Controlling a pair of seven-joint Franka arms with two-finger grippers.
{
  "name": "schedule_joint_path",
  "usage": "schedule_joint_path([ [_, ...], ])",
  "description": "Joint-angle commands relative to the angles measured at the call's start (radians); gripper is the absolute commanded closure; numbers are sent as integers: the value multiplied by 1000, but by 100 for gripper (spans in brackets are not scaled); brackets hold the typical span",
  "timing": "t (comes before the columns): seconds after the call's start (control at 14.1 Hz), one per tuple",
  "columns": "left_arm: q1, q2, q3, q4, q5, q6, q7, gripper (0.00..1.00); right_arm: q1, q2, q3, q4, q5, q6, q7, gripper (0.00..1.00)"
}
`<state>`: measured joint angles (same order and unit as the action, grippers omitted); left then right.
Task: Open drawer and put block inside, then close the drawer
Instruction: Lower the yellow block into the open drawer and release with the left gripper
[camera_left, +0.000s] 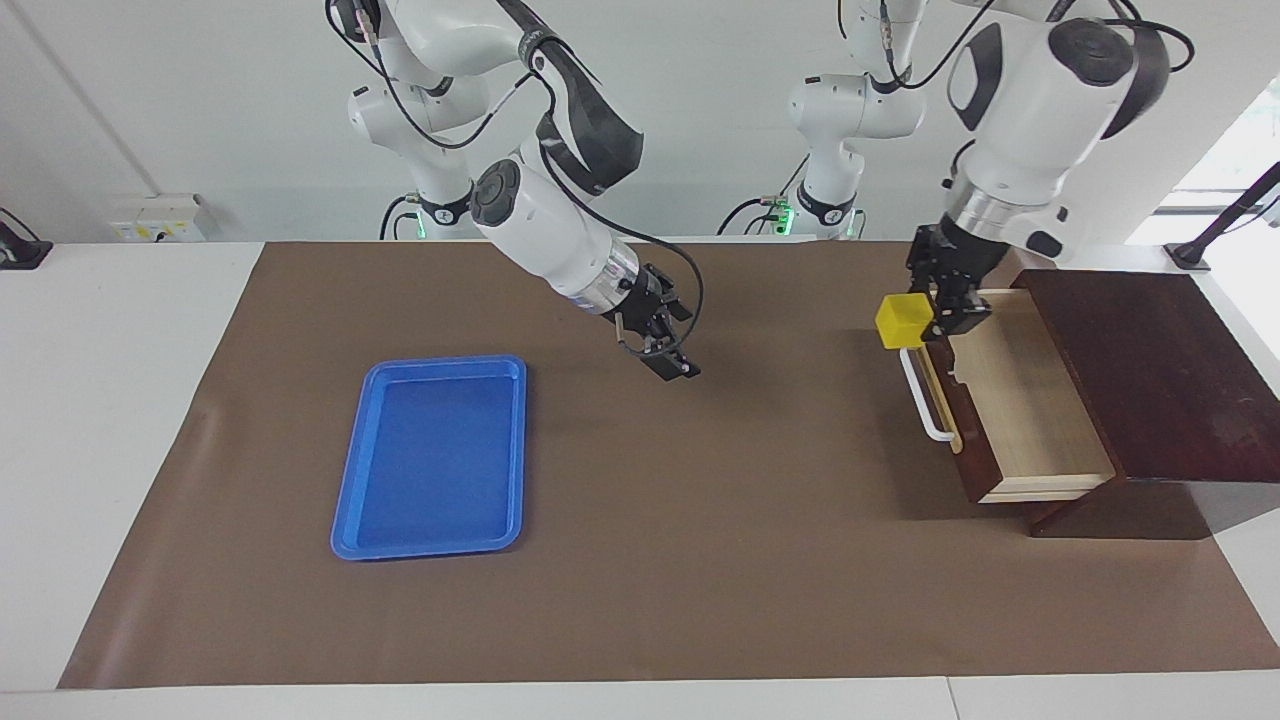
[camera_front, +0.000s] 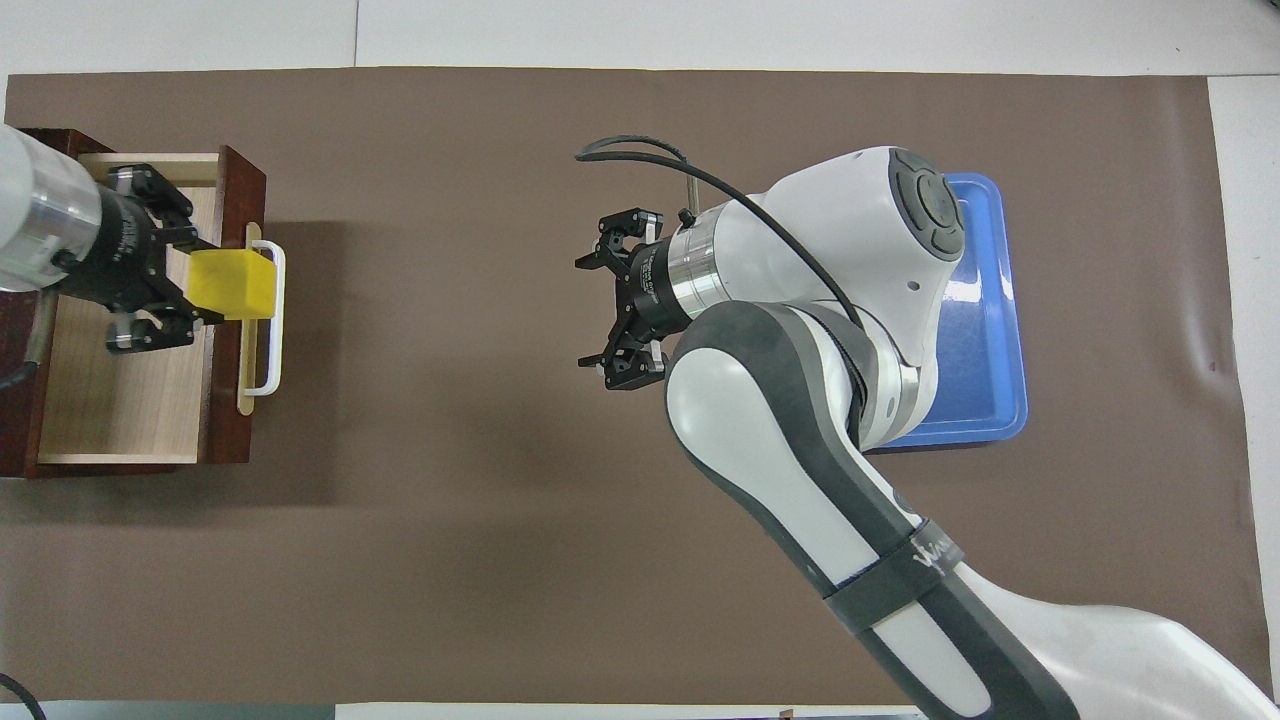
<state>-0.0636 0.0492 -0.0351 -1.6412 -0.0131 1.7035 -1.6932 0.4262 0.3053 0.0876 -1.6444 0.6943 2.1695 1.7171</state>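
The dark wooden box (camera_left: 1150, 370) stands at the left arm's end of the table. Its drawer (camera_left: 1030, 410) is pulled out, so the pale interior and white bar handle (camera_left: 925, 405) show. It also shows in the overhead view (camera_front: 120, 390). My left gripper (camera_left: 930, 318) is shut on the yellow block (camera_left: 903, 320) and holds it in the air over the drawer's front panel and handle. The overhead view also shows the block (camera_front: 232, 283) in the left gripper (camera_front: 205, 282). My right gripper (camera_left: 665, 360) is open and empty, up over the middle of the mat (camera_front: 600, 305).
A flat blue tray (camera_left: 345, 500) lies on the brown mat toward the right arm's end of the table. In the overhead view the right arm partly covers the tray (camera_front: 1010, 300). Bare mat lies between the tray and the drawer.
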Motion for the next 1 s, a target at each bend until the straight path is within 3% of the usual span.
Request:
schedule_joint_path([
  [0.0,106,-25,-16,-87,-5,79,88,100,-14,1,7,12,19,-14,12,0],
  [0.21,168,-28,-14,-187,-5,185,180,100,-36,1,3,12,16,-39,9,0],
  [0.57,186,-32,-12,-323,-1,290,187,100,-141,-14,-2,27,-1,-114,-60,0],
  [0.71,191,-54,-12,-391,2,326,190,100,-181,-17,0,49,-71,-167,-94,0],
  [0.85,192,-63,-12,-408,2,344,216,71,-214,-17,1,81,-140,-233,-164,0],
  [0.92,191,-60,-11,-401,2,341,230,20,-230,-17,1,89,-156,-259,-207,0],
])
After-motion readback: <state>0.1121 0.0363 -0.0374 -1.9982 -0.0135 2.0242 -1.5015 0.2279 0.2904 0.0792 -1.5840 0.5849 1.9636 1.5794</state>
